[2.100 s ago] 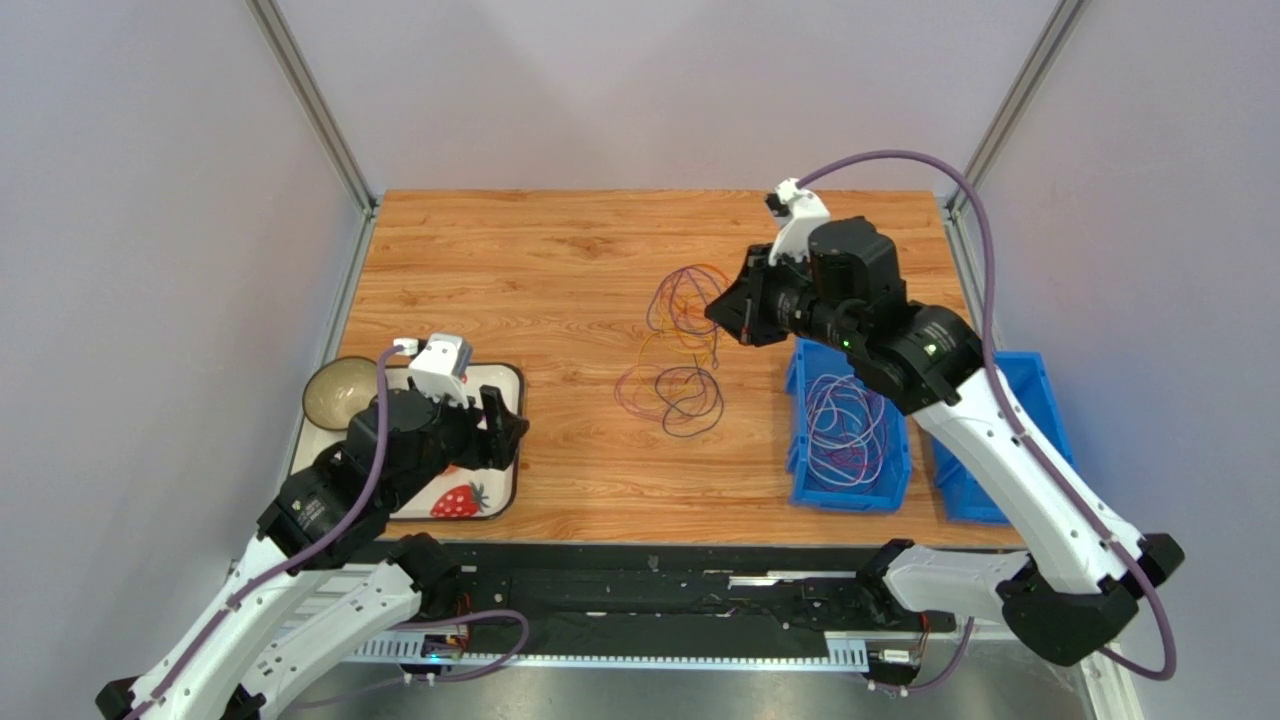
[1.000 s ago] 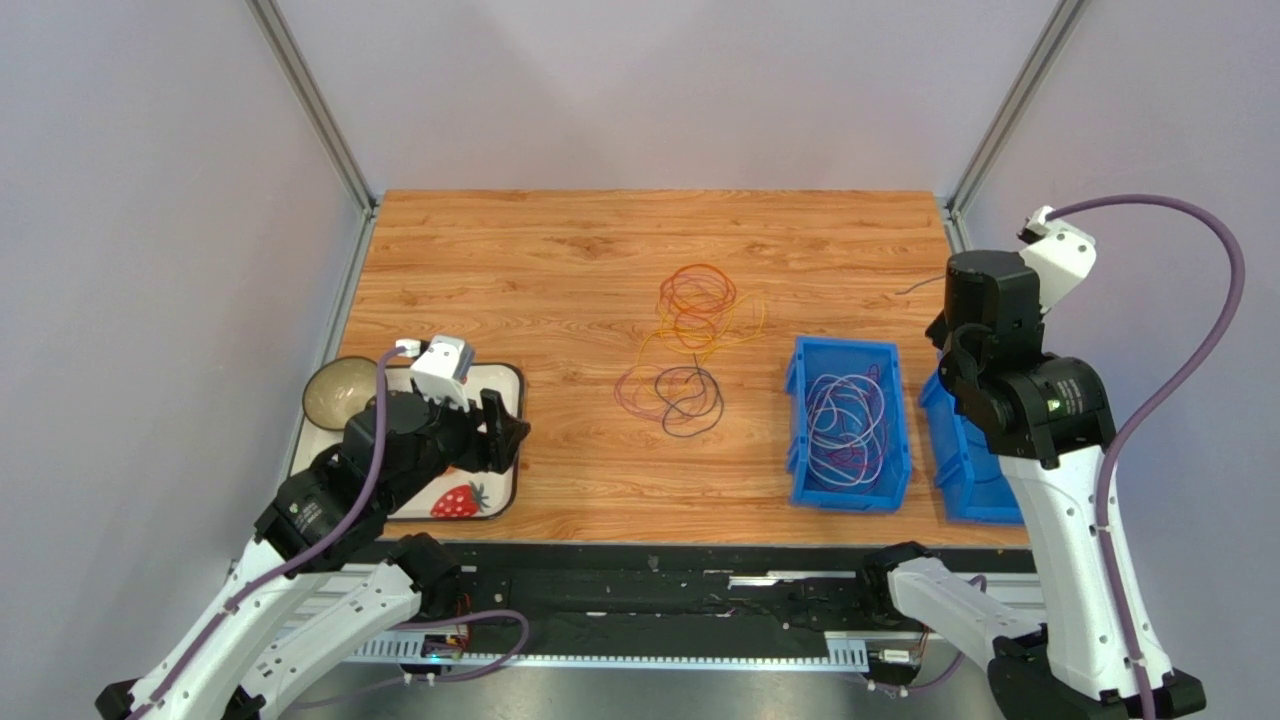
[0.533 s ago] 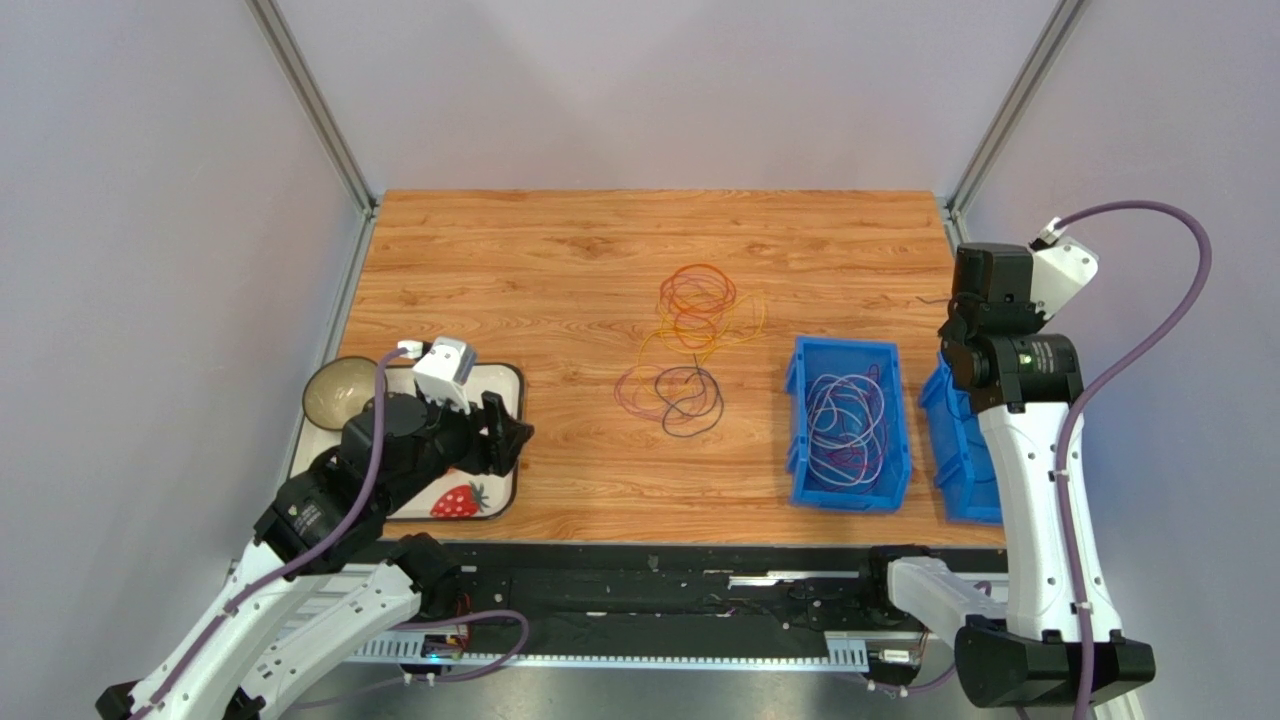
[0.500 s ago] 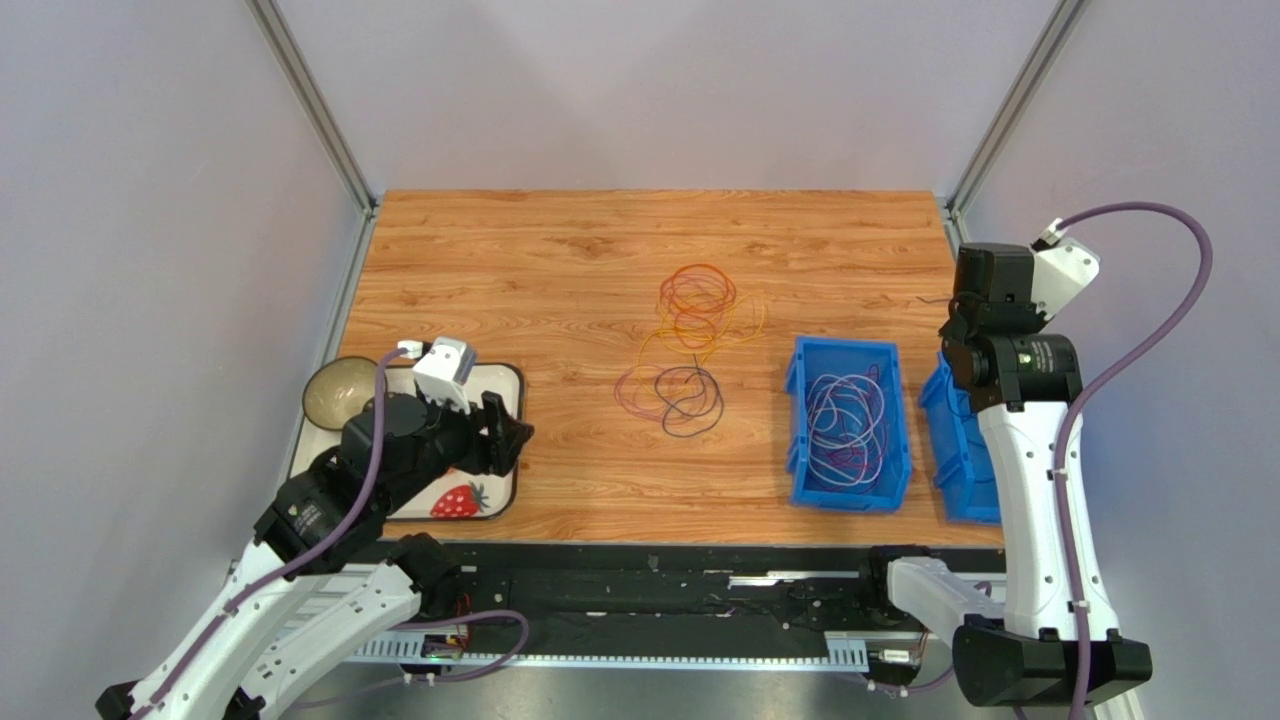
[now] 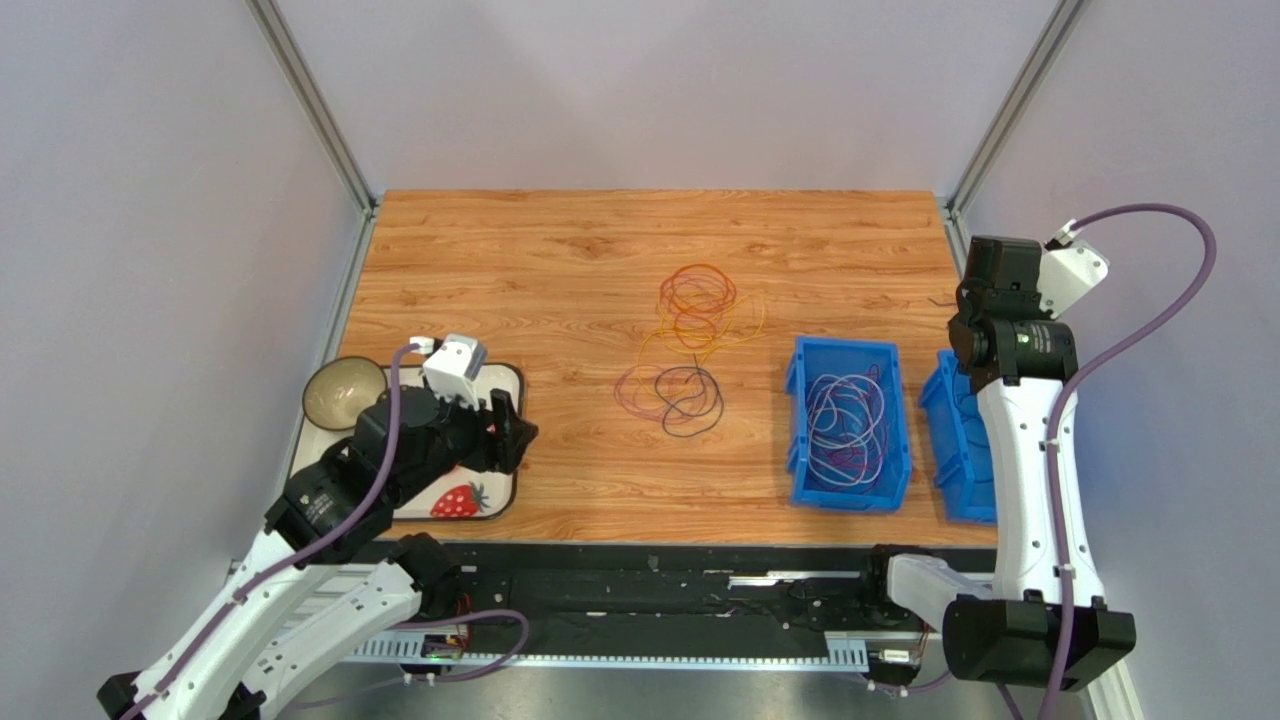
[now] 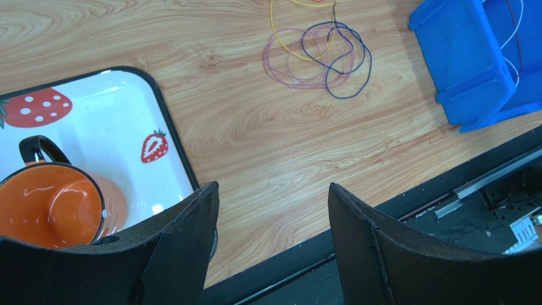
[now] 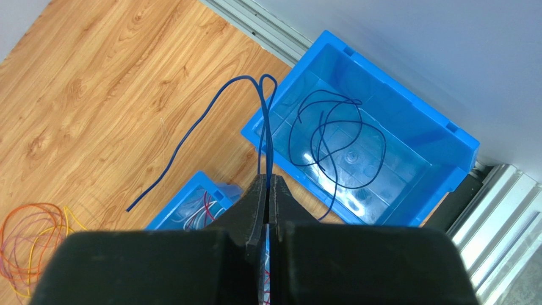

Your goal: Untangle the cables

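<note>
My right gripper, seen from its wrist camera, has both fingers pressed together on a dark blue cable. The cable rises from the pinch in a narrow loop. One end trails free above the wooden table. The other part curls over the outer blue bin at the table's right edge, and I cannot tell whether that coil touches the bin floor. The inner blue bin, just beside the outer one, holds a small heap of white and purple cables. The main tangle lies loose at mid-table, left of the inner bin and apart from it. Within it, orange and red loops sit at the far end, yellow strands run through the middle, and purple and dark loops sit at the near end. My left gripper hangs with its jaws wide and nothing between them, over the near left part of the table at the edge of a strawberry-print tray. An orange mug stands on the tray, and a bowl sits at the tray's far left corner.
</note>
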